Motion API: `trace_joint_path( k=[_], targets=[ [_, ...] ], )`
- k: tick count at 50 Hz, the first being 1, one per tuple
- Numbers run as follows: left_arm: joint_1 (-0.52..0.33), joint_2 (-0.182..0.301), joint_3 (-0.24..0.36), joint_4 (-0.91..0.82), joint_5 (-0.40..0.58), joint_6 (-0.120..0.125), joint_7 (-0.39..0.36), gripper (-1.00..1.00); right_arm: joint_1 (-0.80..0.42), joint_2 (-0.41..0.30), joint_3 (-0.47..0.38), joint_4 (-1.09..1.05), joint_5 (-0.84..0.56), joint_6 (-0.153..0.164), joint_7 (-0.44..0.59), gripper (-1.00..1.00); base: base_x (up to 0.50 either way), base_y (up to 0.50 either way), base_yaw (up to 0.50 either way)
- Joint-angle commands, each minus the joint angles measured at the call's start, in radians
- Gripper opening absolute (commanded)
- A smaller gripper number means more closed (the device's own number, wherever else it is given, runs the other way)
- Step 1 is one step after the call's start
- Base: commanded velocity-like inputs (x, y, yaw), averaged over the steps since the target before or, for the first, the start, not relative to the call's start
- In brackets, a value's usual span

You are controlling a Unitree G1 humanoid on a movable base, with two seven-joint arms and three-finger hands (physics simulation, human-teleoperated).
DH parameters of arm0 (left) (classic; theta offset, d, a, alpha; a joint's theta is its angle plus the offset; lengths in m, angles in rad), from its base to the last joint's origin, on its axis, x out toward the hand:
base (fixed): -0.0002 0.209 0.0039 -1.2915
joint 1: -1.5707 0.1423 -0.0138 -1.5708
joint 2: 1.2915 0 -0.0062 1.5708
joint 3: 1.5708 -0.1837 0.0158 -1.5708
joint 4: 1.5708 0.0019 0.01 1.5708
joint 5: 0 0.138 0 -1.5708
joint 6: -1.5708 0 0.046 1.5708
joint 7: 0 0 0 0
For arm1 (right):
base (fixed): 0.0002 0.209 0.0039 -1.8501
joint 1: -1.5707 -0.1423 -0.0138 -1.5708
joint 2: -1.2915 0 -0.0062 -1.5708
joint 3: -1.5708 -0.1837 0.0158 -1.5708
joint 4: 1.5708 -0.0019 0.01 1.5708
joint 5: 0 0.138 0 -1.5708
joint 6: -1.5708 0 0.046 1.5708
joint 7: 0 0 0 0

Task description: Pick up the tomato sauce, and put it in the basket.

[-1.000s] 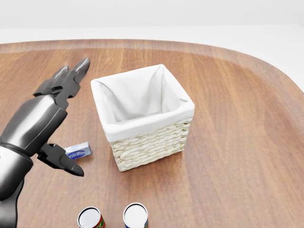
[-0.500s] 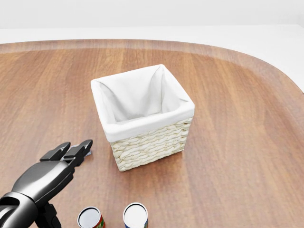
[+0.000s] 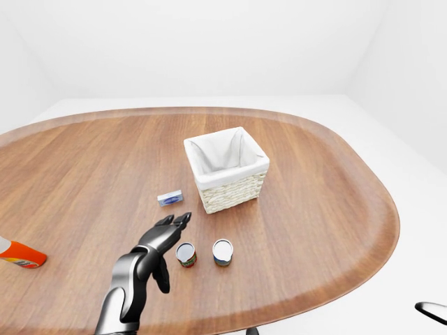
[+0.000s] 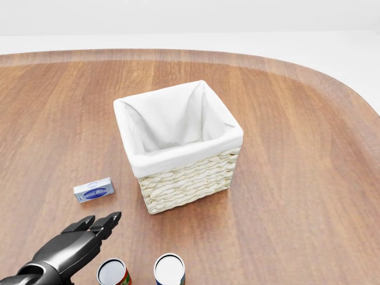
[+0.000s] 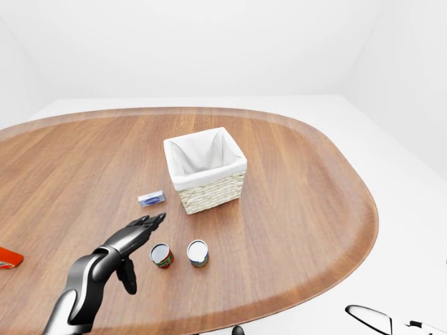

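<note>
The tomato sauce can (image 3: 186, 255) has a red and green label and stands upright near the table's bottom edge in the left-eye view. It also shows at the bottom of the head view (image 4: 113, 273). My left hand (image 3: 172, 229) hovers just left of and above the can, fingers stretched out and open, holding nothing. Its fingertips (image 4: 102, 222) point toward the basket. The wicker basket (image 3: 241, 190) with a white cloth lining stands further up the table and is empty. My right hand shows only in part, at the bottom right edge of the eye views.
A second can (image 3: 222, 252) with a blue label stands just right of the tomato sauce. A small blue and white box (image 3: 170, 198) lies left of the basket. An orange bottle (image 3: 19, 255) lies at the far left. The oval wooden table (image 3: 328, 202) ends close below the cans.
My left hand has come down from beside the basket's left wall to the bottom of the head view, next to the red can. The small box is uncovered again.
</note>
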Motion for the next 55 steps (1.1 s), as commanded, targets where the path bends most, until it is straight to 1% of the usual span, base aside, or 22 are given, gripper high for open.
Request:
trace_joint_path(
  k=[1,5,7,14,27,32,37,40,44,51,55],
  targets=[
    [-0.019,0.007,-0.024,0.109,0.023,0.0,0.016,1.0,0.007,-0.002,0.004,0.0,-0.001,0.0,-0.002,1.0,0.0,0.0,0.0],
    [-0.017,0.007,-0.026,0.102,0.019,0.0,0.015,1.0,-0.002,-0.007,0.016,0.0,-0.016,0.0,-0.01,1.0,0.0,0.0,0.0],
    [-0.021,0.012,-0.03,0.107,0.021,0.0,0.028,1.0,0.0,-0.002,0.016,0.0,-0.014,0.0,-0.005,1.0,0.0,0.0,0.0],
    [-0.017,0.005,-0.034,0.098,0.021,0.0,0.016,1.0,-0.006,-0.006,0.019,0.0,-0.017,0.0,-0.008,1.0,0.0,0.0,0.0],
    [-0.03,0.007,-0.054,0.139,0.057,0.0,0.069,1.0,-0.022,-0.002,0.025,0.0,-0.025,0.0,-0.005,1.0,0.0,0.0,0.0],
    [-0.018,0.0,-0.058,0.114,0.058,0.0,0.061,1.0,-0.022,0.004,0.023,0.0,-0.02,0.0,0.002,1.0,0.0,0.0,0.0],
    [-0.015,-0.003,-0.065,0.117,0.067,0.0,0.071,1.0,-0.011,-0.009,0.02,0.0,-0.017,0.0,-0.011,1.0,0.0,0.0,0.0],
    [0.0,-0.004,-0.085,0.125,0.102,0.0,0.097,1.0,-0.01,-0.017,0.02,0.0,-0.019,0.0,-0.019,1.0,0.0,0.0,0.0],
    [0.011,-0.017,-0.104,0.119,0.118,0.0,0.1,1.0,0.001,-0.025,0.017,0.0,-0.015,0.0,-0.026,1.0,0.0,0.0,0.0],
    [0.008,-0.014,-0.114,0.159,0.137,0.0,0.127,1.0,-0.011,-0.017,0.011,0.0,-0.01,0.0,-0.016,1.0,0.0,0.0,0.0],
    [-0.007,-0.016,-0.117,0.178,0.14,0.0,0.138,1.0,-0.012,-0.017,0.012,0.0,-0.01,0.0,-0.014,1.0,0.0,0.0,0.0]
  ],
)
